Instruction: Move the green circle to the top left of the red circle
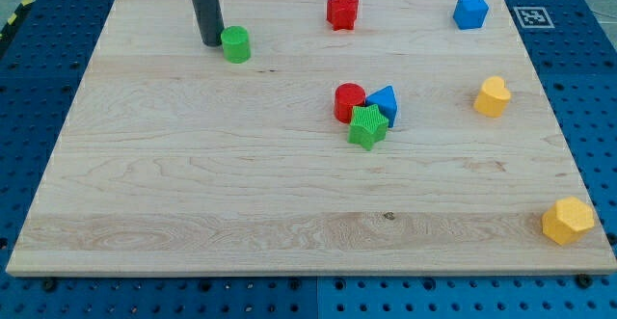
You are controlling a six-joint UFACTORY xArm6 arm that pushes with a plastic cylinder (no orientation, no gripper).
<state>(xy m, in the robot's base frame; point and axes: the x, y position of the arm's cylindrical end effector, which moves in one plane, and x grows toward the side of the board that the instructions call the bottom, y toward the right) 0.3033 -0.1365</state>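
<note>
My tip [212,41], rod upright and no hand fitted, touches the green circle's [235,44] left side.

Our dark rod stands nearly upright, entering from twelve o'clock; my tip [211,42] rests on the surface at about eleven o'clock of the view's centre.

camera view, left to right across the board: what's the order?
my tip → green circle → red star → blue cube → yellow heart → yellow hexagon. Centre cluster of red circle, green star and blue block overlaps; skipped.
</note>
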